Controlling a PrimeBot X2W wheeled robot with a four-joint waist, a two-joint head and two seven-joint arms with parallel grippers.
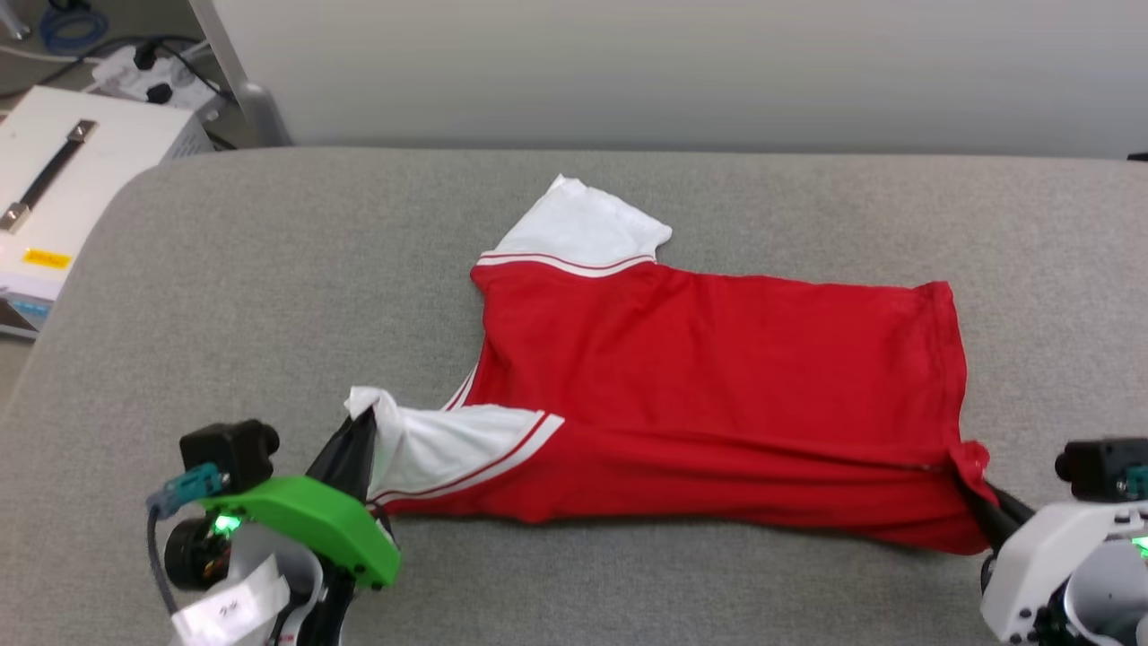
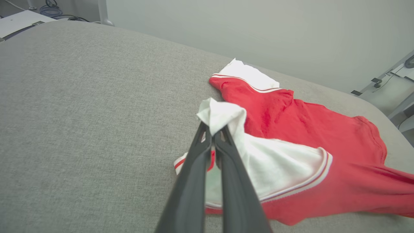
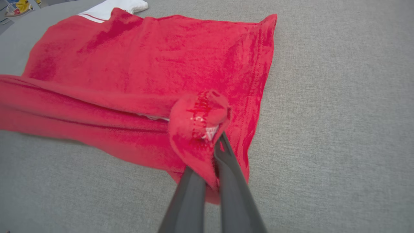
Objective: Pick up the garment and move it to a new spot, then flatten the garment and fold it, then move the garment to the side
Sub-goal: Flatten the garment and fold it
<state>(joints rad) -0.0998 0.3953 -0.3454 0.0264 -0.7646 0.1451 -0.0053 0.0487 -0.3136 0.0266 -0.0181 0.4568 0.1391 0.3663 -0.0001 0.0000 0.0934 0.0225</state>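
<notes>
The garment (image 1: 717, 377), a red jersey with white striped-trim sleeves, lies sideways on the grey table (image 1: 269, 296), plain side up, its number hidden. My left gripper (image 1: 363, 423) is shut on the tip of the near white sleeve (image 2: 223, 115), lifting it slightly. At the lower right my right gripper (image 1: 973, 480) is shut on the near red hem corner (image 3: 200, 116). Between the two grips the near edge of the garment (image 3: 97, 106) is raised and folded over. The far sleeve (image 1: 583, 229) lies flat.
A white case (image 1: 63, 188) with a dark handle stands off the table's left end, cables and a power strip (image 1: 152, 76) behind it. A pale wall runs along the table's far edge. A metal frame (image 2: 388, 84) stands beyond the table in the left wrist view.
</notes>
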